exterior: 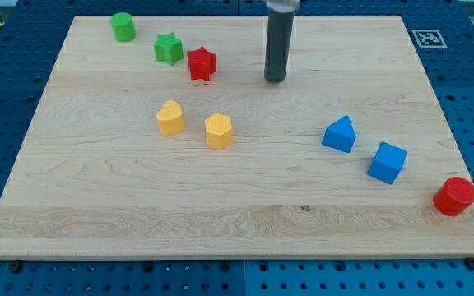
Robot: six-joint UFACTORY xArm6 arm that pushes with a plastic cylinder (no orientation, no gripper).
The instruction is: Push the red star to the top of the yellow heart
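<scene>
Tip (275, 80) right of red star (202, 63); star's orientation unclear; no grasping tool.

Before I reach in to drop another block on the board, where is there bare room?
Free: the whole bottom strip below the yellow heart and yellow block, and the middle between that block and the blue triangle. Crowded: top left, where green star and red star touch, my tip just right.

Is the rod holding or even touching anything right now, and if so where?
Nothing is held. My tip stands on bare board, apart from every block: the red star lies to the view's left of it, with a clear gap, and the yellow heart is further down-left.
</scene>
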